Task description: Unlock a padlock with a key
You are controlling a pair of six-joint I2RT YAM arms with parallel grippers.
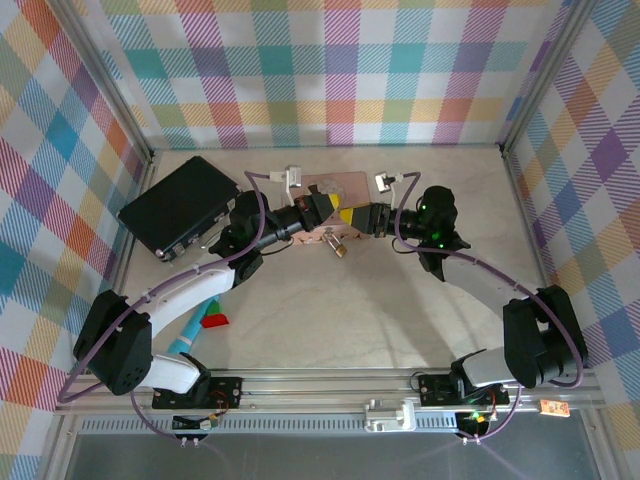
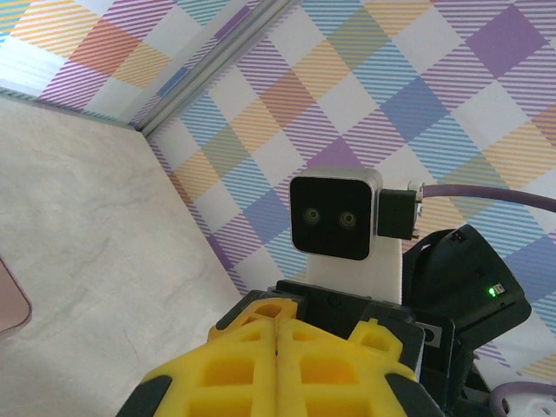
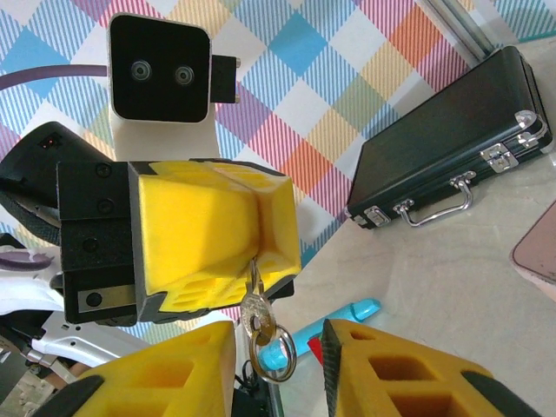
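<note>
Left pincer is pinching shut on the key, dangling at its 6 o'clock into the gaping right pincer, which is probably best closing slowly and squarely around it before any handover.

Lab test cell, plaid fabric walls, aluminium frame rail, marbled tabletop

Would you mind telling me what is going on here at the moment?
The left gripper, jaws shut, pinches a small metal piece, seemingly the key, with a ring dangling below. The right gripper faces it, jaws apart, gripping nothing yet. Both hover above the pink tin.
</note>
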